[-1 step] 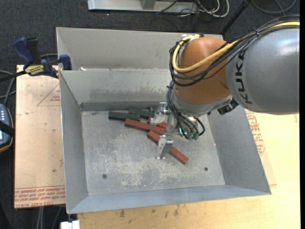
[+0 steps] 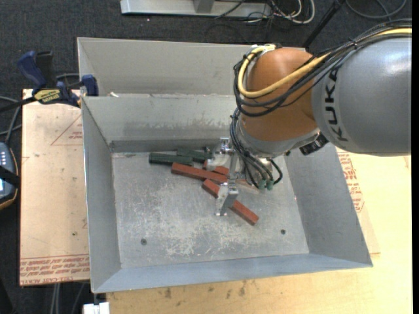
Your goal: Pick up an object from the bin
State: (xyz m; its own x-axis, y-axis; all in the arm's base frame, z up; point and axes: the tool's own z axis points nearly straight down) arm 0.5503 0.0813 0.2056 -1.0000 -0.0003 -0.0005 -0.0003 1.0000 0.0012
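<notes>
Red-brown bar point(image 2: 245, 213), long and flat, is seen lying aslant on the bin point(image 2: 163, 231) floor, right of the middle, with its lower end turned toward the near right corner. The gripper point(image 2: 224, 210) is lowered from the right, beneath the orange wrist cover point(image 2: 278, 90), and its metal tip is placed directly over the upper half of this bar, so that part of the bar is hidden. Whether the tip touches the bar cannot be made out. Whether the gripper is spread or pressed together cannot be told, since it is seen nearly end-on from above, and nothing is shown to be pinched by it.

A second red-brown bar point(image 2: 190, 170) is laid just up and to the left of the first, its right end crossing toward the gripper. Dark green pieces point(image 2: 173, 157) are laid beside that second bar, closer to the back wall. All of these things are gathered in one loose cluster in the far half of the floor.
</notes>
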